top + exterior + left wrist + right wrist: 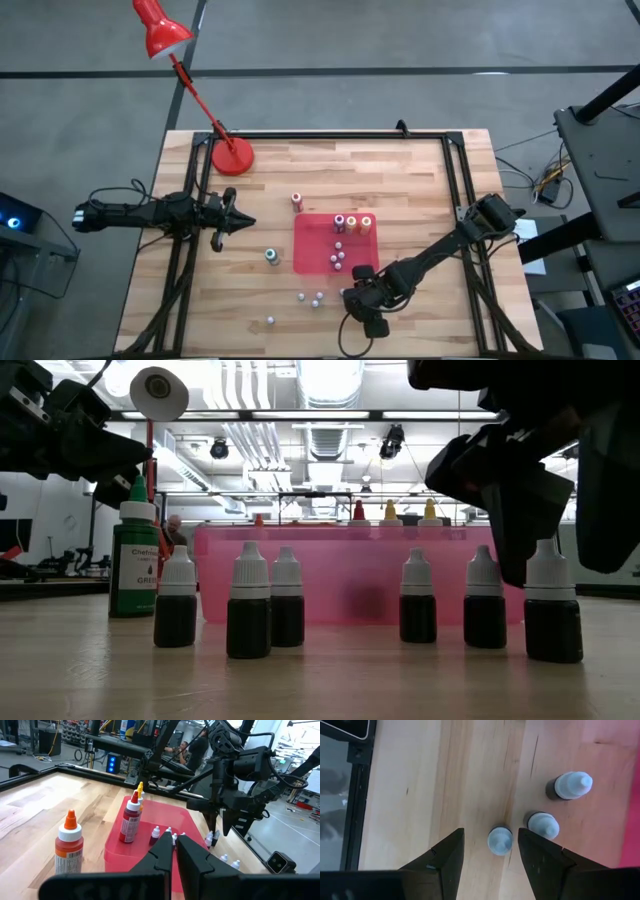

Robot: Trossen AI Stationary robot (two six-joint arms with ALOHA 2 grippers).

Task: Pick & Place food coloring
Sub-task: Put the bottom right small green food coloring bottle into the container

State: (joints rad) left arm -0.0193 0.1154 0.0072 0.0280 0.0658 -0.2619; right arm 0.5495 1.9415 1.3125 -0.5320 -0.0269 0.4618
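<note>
High view: a red tray (312,245) sits right of centre on the table (400,190). Along its far edge stand 3 coloring bottles (352,224), and small white-capped bottles (338,256) cluster inside it near the middle. 1 red bottle (297,202) stands just beyond the tray's far left corner, and a green bottle (271,256) just off its left edge. More small bottles lie scattered toward the table's near edge. A red lamp (232,155) stands at the far left corner. The right gripper (352,292) hangs just off the tray's near right corner; the left gripper (243,221) waits over the table's left side.

Low view: 6 small dark bottles with white caps (250,601) stand in a row before the pink tray wall (350,565), the green bottle (133,560) to their left.

Left wrist view: the left gripper (175,846) has its fingers pressed together, holding nothing. Red and yellow bottles (131,819) stand in the tray, an orange one (69,845) outside it.

Right wrist view: the right gripper (490,842) has its fingers spread, with 1 small capped bottle (499,840) upright between the tips, not clamped. 2 more (542,824) stand just beside, near the tray's edge.
</note>
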